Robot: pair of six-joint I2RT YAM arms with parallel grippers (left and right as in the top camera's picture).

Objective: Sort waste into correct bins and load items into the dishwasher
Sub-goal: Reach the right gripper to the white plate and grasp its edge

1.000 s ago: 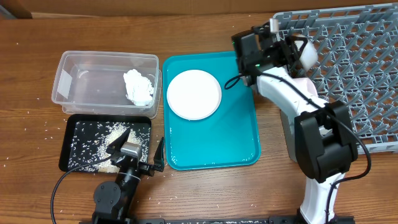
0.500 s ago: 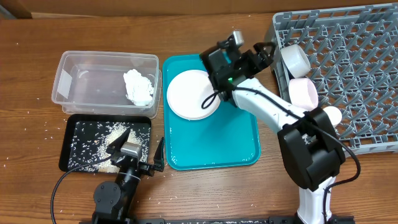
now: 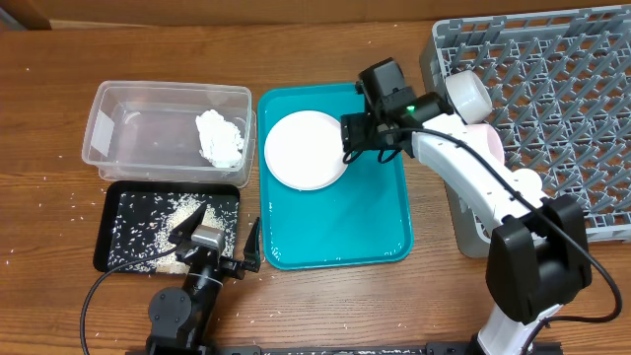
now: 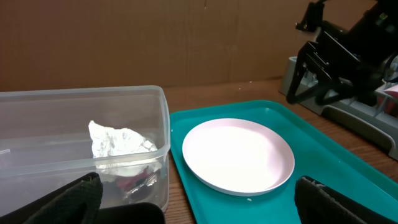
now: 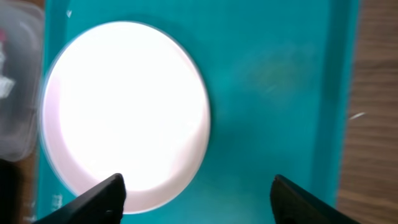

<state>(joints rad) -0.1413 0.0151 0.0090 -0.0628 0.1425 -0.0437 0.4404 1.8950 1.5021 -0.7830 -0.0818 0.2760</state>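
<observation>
The round white plate [image 3: 307,149] lies flat in the far left part of the teal tray [image 3: 340,247], which sits mid-bench [image 3: 315,39]. The right pincer [image 3: 363,138] hangs above the plate's right edge with its fingers wide apart and nothing between them. In the right wrist view the plate [image 5: 124,112] fills the left side, with bare tray [image 5: 280,93] to its right.

The clear plastic tub [image 3: 99,128] stands just left of the tray, with the crumpled white tissue wad [image 3: 220,137] inside at its right end. The left wrist view shows something reddish [image 4: 138,181] under the wad [image 4: 121,140] through the tub wall [image 4: 50,149], too blurred to name.

The shallow black tray [image 3: 106,242] sits in front of the tub, and whitish rice scraps [image 3: 148,222] are strewn over its floor. A few grains [image 3: 59,197] also lie on the wood to its right.

The left pincer [image 3: 219,237] hovers at the near edge of the bench, by the black tray's right end. Its fingers are spread and hold nothing.

The grey dish rack [image 3: 562,89] fills the far right. Along its left edge are a white bowl [image 3: 466,94], a pinkish bowl [image 3: 485,146] and a small white cup [image 3: 529,182], the cup partly hidden by the right arm.
</observation>
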